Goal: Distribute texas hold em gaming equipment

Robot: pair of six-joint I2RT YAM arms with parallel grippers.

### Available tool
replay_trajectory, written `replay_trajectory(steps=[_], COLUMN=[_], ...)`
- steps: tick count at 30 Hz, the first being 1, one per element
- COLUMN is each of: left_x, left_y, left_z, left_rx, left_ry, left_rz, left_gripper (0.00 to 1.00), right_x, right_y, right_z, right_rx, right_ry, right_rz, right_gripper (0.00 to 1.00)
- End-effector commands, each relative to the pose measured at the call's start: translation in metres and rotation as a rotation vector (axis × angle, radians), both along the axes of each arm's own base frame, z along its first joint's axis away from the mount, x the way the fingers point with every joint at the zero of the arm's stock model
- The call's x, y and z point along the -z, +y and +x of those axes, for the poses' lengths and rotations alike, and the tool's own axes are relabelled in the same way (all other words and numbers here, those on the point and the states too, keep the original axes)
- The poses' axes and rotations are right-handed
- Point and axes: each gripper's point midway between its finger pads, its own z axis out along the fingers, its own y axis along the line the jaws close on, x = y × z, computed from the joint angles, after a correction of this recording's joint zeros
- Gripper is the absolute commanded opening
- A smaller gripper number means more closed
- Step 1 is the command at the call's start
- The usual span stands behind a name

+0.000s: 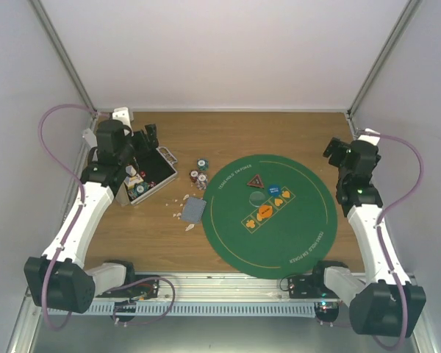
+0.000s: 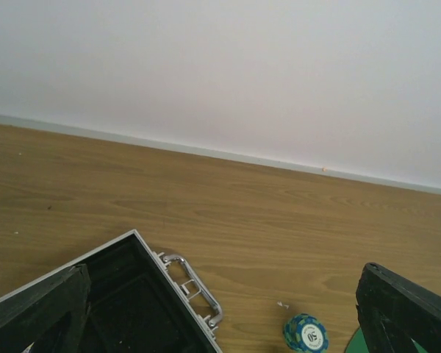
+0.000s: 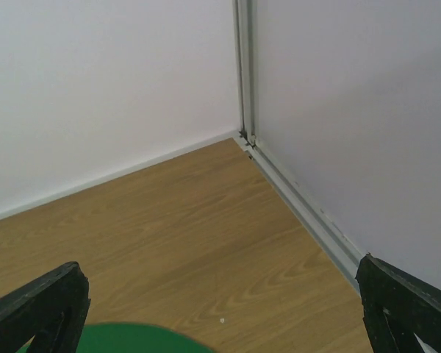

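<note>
Top external: poker chips [image 1: 199, 174] lie right of my spread, empty left gripper [image 1: 148, 137]; my right gripper [image 1: 334, 151], equally spread, sits farther off.

Grey-blue-backed playing cards [image 1: 194, 211] lie stacked flat on the wooden counter [image 1: 154, 235], with small striped-edge poker chips [image 1: 199, 175] near them. A red-triangle token [image 1: 256, 180], a blue token [image 1: 274, 190] and an orange token [image 1: 264, 212] rest on the green felt mat [image 1: 309, 220].

Free at the back, crowded on the left.
The brown wooden tabletop [image 1: 242, 132] lies open along the far wall; a silver metal case [image 1: 158, 170], striped-edge poker chip stacks [image 1: 198, 175] and a grey-blue card deck [image 1: 194, 211] crowd the strip left of the round green felt mat [image 1: 294, 228].
</note>
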Motion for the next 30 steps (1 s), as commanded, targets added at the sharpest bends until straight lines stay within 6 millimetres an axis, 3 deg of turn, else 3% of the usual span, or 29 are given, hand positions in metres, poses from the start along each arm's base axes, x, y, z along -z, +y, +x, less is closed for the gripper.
replay_trajectory(steps=[1, 7, 10, 12, 16, 19, 22, 28, 30], left_x=[-0.008, -0.02, -0.022, -0.022, -0.037, -0.052, -0.059, -0.046, -0.037], left_y=[0.002, -0.002, 0.0, -0.001, -0.027, -0.048, -0.072, -0.127, -0.135], left_z=[-0.003, -0.006, -0.012, -0.016, -0.02, -0.025, -0.028, -0.042, -0.046], left_rx=[-0.018, -0.034, -0.078, -0.086, 0.068, 0.169, 0.266, 0.441, 0.46], left_ry=[-0.016, -0.022, -0.008, 0.001, -0.027, -0.047, -0.05, 0.01, 0.039], left_rz=[-0.017, -0.147, -0.238, -0.274, -0.251, -0.182, -0.113, -0.055, -0.071], left_gripper=[0.99, 0.99, 0.99, 0.99, 0.99, 0.99, 0.99, 0.97, 0.96], right_x=[-0.014, -0.01, 0.011, 0.038, 0.104, 0.14, 0.164, 0.208, 0.218], right_y=[0.009, 0.019, 0.033, 0.05, 0.094, 0.137, 0.171, 0.207, 0.216], right_z=[0.007, 0.024, 0.034, 0.04, 0.04, 0.03, 0.019, -0.004, -0.007], right_rx=[-0.074, -0.107, -0.142, -0.198, -0.32, -0.417, -0.515, -0.563, -0.585], right_ry=[0.008, 0.039, 0.093, 0.171, 0.383, 0.513, 0.6, 0.784, 0.823], right_rz=[-0.025, 0.083, 0.218, 0.305, 0.413, 0.428, 0.438, 0.389, 0.382], right_gripper=[1.0, 1.0, 1.0, 1.0, 1.0, 1.0, 0.99, 0.94, 0.83])
